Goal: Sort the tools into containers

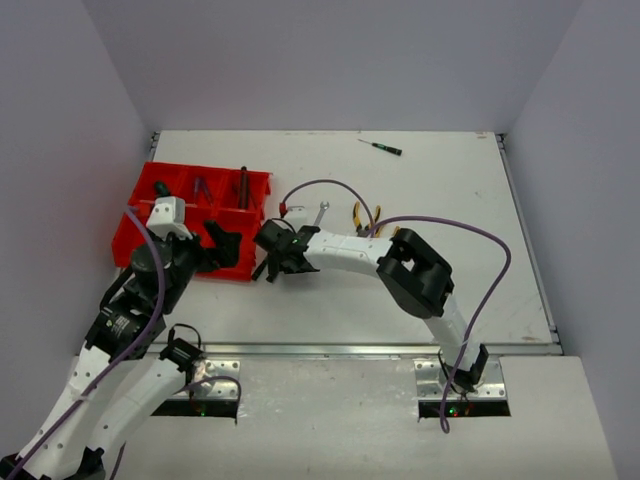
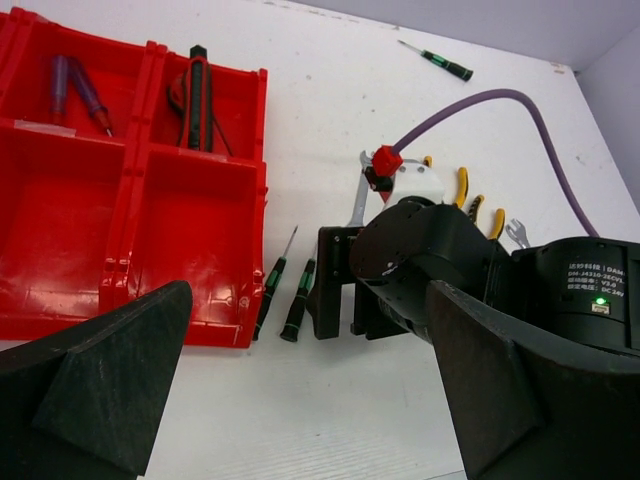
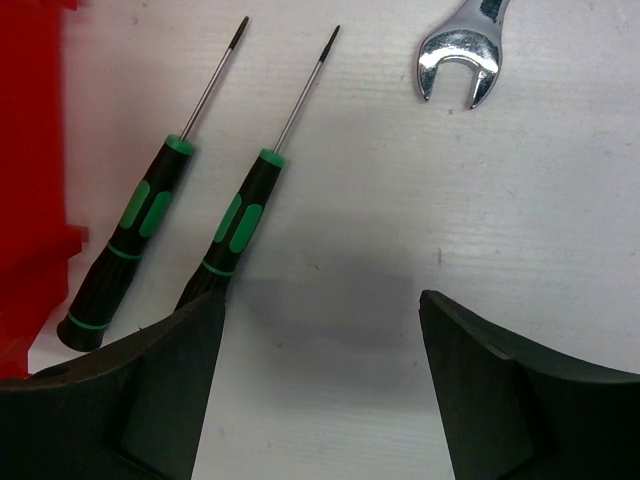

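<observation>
White tabletop [image 1: 450, 190] fills a pale-walled enclosure, with a bright red plastic organizer tray [image 2: 135, 215] at its left side. Three of the tray's far compartments hold tools: a green-handled tool, a pair of blue-handled screwdrivers [image 2: 75, 90] and a red-black utility knife [image 2: 197, 95]. Just beside the tray's right wall lie two green-and-black screwdrivers [image 3: 135, 235] [image 3: 240, 215], parallel, tips pointing away. The right gripper [image 3: 320, 310] hangs low over them, its jaws spread wide and holding nothing; one finger edge overlaps the nearer handle's butt in the wrist view. The left gripper [image 1: 228, 250] hovers by the tray's near right corner, likewise agape and empty. A silver open-ended wrench [image 3: 460, 55], yellow-handled pliers [image 1: 365, 215] and a lone green screwdriver [image 1: 382, 147] lie unsorted. The step in hand looks like picking one green screwdriver. That calls for shifting left to straddle a single handle, descending, then closing without catching its neighbour.
</observation>
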Controlling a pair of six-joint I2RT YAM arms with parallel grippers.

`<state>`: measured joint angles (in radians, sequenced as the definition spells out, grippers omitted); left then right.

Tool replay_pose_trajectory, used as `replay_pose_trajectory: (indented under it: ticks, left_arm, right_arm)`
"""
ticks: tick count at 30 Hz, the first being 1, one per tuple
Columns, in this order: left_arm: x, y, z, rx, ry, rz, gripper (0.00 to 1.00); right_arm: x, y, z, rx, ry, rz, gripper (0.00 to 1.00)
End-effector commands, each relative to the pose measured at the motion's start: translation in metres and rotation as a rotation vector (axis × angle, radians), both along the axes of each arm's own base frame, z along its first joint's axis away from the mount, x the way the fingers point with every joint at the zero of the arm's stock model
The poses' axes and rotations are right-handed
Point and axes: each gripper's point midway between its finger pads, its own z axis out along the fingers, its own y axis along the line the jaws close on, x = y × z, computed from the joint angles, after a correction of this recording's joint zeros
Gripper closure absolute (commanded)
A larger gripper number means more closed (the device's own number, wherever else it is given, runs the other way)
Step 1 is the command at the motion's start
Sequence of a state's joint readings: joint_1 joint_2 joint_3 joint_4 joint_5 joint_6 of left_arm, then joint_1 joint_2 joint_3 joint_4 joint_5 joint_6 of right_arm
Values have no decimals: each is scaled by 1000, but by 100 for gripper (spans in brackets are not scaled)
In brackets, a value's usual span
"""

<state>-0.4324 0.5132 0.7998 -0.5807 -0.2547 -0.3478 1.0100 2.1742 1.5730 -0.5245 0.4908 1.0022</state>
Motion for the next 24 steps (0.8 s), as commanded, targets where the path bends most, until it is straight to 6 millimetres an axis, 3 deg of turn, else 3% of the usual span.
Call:
replay_pose_trajectory:
  ticks: [1, 12, 19, 21, 24]
  left_arm:
    - [4, -5, 12, -16, -48, -21, 0]
    - [7, -8, 8, -10, -34, -34, 0]
    - [7, -9, 7, -9, -30, -35, 0]
    - [7, -9, 7, -8, -28, -35, 0]
    - [8, -9, 6, -6, -25, -34, 0]
  right_arm:
    - [12, 16, 34, 70, -77, -27, 22]
    - [14, 17, 9, 14, -43, -34, 25]
    - [8, 15, -8, -7, -7, -8, 49]
    - [6, 10, -8, -13, -5, -4, 61]
    - [0, -1, -1, -1, -17, -4, 71]
